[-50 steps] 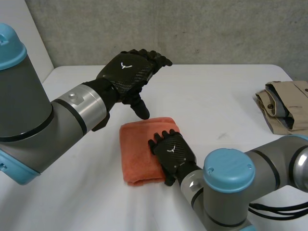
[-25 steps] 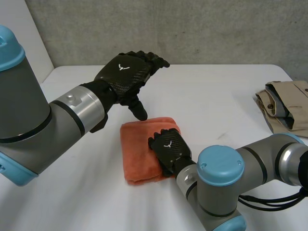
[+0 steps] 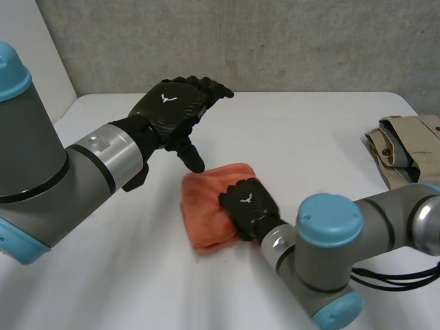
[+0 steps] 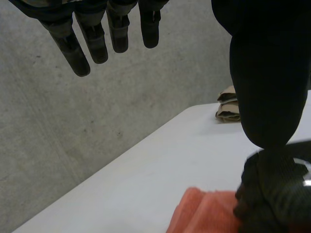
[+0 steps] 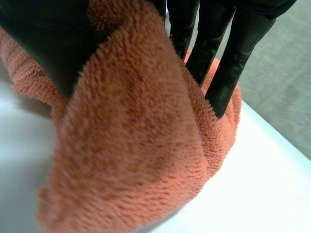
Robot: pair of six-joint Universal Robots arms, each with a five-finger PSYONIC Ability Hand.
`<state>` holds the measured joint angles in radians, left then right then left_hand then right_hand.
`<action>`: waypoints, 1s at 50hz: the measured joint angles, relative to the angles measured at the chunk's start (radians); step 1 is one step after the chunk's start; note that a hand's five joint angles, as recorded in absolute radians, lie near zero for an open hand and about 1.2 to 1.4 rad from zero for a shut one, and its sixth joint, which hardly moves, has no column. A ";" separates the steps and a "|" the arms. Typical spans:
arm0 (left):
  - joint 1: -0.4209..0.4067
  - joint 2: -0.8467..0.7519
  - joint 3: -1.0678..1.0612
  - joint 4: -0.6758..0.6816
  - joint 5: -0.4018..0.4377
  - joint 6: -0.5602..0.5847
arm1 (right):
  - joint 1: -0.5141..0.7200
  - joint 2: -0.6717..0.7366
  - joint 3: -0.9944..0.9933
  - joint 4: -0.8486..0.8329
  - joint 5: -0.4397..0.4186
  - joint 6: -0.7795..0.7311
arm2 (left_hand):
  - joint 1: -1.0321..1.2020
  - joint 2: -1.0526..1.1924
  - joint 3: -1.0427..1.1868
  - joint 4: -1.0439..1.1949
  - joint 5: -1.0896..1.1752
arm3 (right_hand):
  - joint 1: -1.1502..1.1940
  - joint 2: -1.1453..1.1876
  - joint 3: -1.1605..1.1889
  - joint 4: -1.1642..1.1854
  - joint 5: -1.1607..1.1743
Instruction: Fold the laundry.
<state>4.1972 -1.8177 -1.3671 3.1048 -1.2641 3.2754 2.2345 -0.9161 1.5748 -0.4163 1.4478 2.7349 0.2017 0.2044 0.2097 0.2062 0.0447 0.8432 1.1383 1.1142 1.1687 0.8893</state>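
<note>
White table (image 3: 323, 137) in front of a grey concrete wall (image 3: 275, 41). Lying on it, under and just ahead of the right hand (image 3: 249, 205): an orange towel (image 3: 206, 206), folded but rumpled, bunched into a thick lump. Clamped by that hand along the edge nearest its wrist. Seen from the right wrist: pinches a fat ridge of the terry between the thumb on one side and the long straight fingers (image 5: 235, 63) on the other, with the fingertips sunk into the pile and more cloth spilling onto the table below the palm. Grasping the towel, not merely resting on it.

Past the towel's far corner, hovering above the table: the left hand (image 3: 175, 110). Released and holding nothing, with fingers straight and slightly spread, pointing toward the wall, and the thumb turned down toward the cloth. Thumb tip well clear of the towel and of the right hand's fingertips; not touching.

Well apart, off to the right hand's outer side near the table's edge: a folded beige garment (image 3: 405, 155), untouched by either hand. Behind the hands, the left arm (image 3: 62, 179) and the right arm (image 3: 357, 237), grey with light-blue caps.
</note>
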 measured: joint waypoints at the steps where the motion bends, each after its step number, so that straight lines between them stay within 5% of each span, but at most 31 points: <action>1: 0.001 0.000 -0.001 0.000 0.000 0.000 | -0.013 -0.004 0.003 0.001 -0.005 -0.007 | 0.000 0.000 0.000 0.000 0.000 | 0.000 0.000 0.000 0.000 0.000; 16: 0.021 0.000 -0.006 0.000 -0.002 -0.004 | -0.316 -0.096 0.045 0.016 -0.107 -0.239 | 0.000 0.000 0.000 0.000 0.000 | 0.027 0.012 0.020 0.013 0.009; 36: 0.021 -0.010 -0.026 0.001 -0.003 -0.016 | -0.651 0.043 -0.267 0.114 -0.435 -0.432 | 0.000 0.000 0.000 0.000 0.000 | 0.027 0.012 0.020 0.015 0.014; 43: 0.022 -0.014 -0.022 0.003 -0.004 -0.014 | -0.698 0.093 -0.606 0.217 -0.493 -0.348 | 0.000 0.000 0.000 0.000 0.000 | 0.027 0.012 0.020 0.019 0.014; 50: 0.023 -0.011 -0.018 0.007 -0.006 -0.018 | -0.767 0.154 -0.934 0.203 -0.523 -0.087 | 0.000 0.000 0.000 0.000 0.000 | 0.028 0.012 0.028 0.020 0.037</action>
<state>4.2197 -1.8290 -1.3854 3.1118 -1.2699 3.2576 1.4678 -0.7624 0.6411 -0.2128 0.9246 2.6478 0.2017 0.2044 0.2097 0.2062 0.0447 0.8708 1.1500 1.1421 1.1883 0.9258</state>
